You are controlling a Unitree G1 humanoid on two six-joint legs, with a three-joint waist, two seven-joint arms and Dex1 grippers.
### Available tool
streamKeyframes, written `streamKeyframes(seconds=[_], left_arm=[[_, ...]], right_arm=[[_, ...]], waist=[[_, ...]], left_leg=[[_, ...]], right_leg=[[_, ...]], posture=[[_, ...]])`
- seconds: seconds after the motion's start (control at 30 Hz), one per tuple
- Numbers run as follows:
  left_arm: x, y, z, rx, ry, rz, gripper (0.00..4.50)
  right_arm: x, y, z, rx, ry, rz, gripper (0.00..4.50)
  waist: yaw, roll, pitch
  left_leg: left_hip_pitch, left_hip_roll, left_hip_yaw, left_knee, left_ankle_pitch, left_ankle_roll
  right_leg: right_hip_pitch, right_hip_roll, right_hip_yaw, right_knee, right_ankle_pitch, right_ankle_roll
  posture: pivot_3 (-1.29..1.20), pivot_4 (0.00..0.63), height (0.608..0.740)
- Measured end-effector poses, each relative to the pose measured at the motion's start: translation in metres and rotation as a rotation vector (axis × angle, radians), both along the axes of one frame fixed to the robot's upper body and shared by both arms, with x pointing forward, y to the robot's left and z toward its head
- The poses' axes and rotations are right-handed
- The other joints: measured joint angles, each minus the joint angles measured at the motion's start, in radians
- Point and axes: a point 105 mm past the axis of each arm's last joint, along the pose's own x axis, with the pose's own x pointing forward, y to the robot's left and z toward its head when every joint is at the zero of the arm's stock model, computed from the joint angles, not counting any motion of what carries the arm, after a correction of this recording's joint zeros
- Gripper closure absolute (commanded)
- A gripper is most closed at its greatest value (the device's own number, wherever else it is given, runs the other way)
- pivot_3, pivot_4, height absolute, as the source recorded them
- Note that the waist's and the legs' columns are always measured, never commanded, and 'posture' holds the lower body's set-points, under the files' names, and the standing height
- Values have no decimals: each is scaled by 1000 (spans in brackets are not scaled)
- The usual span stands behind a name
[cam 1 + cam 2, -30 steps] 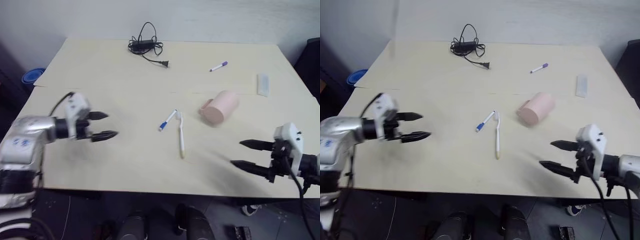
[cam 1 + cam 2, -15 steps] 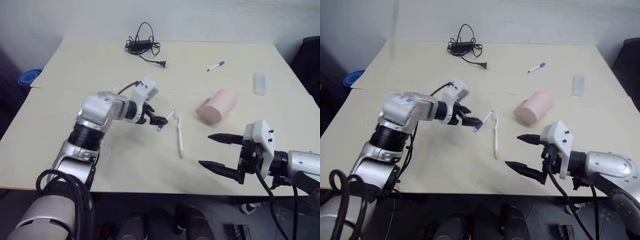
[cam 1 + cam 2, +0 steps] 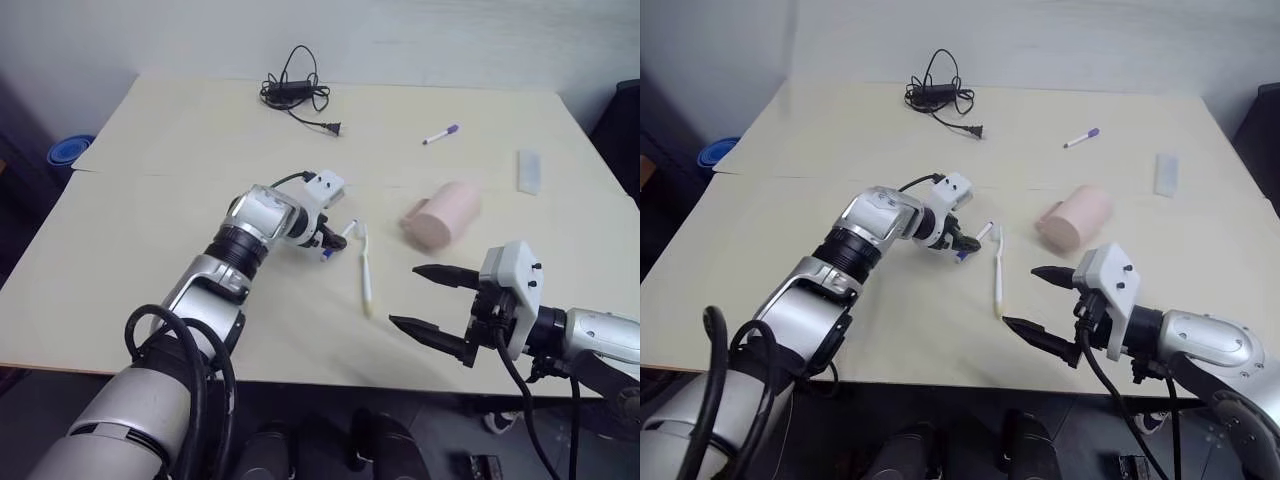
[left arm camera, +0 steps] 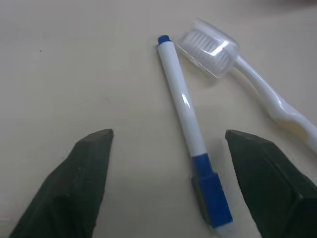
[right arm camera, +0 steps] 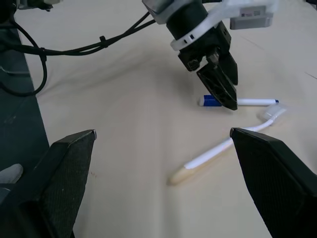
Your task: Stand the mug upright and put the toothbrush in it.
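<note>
While the mug (image 3: 443, 214) lies on its side on the bench (image 3: 180, 150), nothing is done. Toothbrush (image 3: 364, 270) flat, apart from it. Left gripper (image 4: 168, 186), spread, straddles the blue marker (image 4: 190, 134), apparently not the toothbrush. Right gripper (image 3: 432, 308) spread, empty.

On the counter (image 3: 150, 200), the toothbrush (image 3: 364, 270) is laid near the middle, its head toward the far side. A marker pen (image 3: 336, 240) is laid just to its left, aslant, its far end near the brush head. The mug (image 3: 443, 215) is laid on its side to the right of both. Behind it, a second marker (image 3: 438, 134) is found, with a small flat block (image 3: 528, 170) at the right edge. A coiled cable (image 3: 295, 92) is placed at the far side, left of centre.

The left gripper (image 3: 329, 240) is set over the marker pen, which is seen between its parted jaws in the left wrist view. The right gripper (image 3: 425, 300) is held near the front edge, right of the toothbrush's handle end.
</note>
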Motion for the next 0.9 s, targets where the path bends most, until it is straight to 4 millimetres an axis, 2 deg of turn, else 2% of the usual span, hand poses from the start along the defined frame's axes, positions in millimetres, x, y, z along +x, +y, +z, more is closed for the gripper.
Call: streamKeyframes(seconds=[0.33,0.43,0.53,0.6,0.67,0.77,0.9], left_arm=[[1,-2,-2,-28,21,-1,4488],[1,0,-2,-28,26,1,4497],[2,16,1,-25,43,35,4497],[5,37,5,-22,56,98,4497],[8,69,10,-26,58,197,4497],[4,137,15,-22,35,376,4497],[-28,244,8,22,2,635,4497]], right_arm=[[5,-5,3,-1,-29,-41,0],[12,-13,1,-10,-34,-89,0],[18,-20,1,-18,-47,-125,0],[21,-22,0,-27,-54,-141,0],[23,-23,1,-25,-60,-146,0],[27,-21,3,-13,-70,-139,0],[33,-9,0,-6,-53,-73,0]], waist=[[3,0,0],[2,0,0],[-8,0,0],[-23,0,0],[-35,0,0],[-50,0,0],[-65,-1,0]], left_leg=[[-8,-1,-3,6,-2,3],[-8,-1,-3,6,-2,3],[-8,0,-3,5,-2,3],[-7,0,-3,5,-2,3],[-8,1,-1,4,-1,2],[-7,1,0,3,-1,0],[-6,2,1,2,-1,-1]], right_leg=[[-1,0,-2,1,2,3],[-1,0,-2,1,2,3],[-2,1,-2,1,2,3],[-2,1,-1,1,2,3],[-4,1,-1,3,2,3],[-6,1,0,4,1,2],[-7,2,1,4,1,1]], posture=[[0,150,740],[0,150,740],[0,150,740],[0,150,740],[0,150,740],[0,150,740],[0,150,740]])
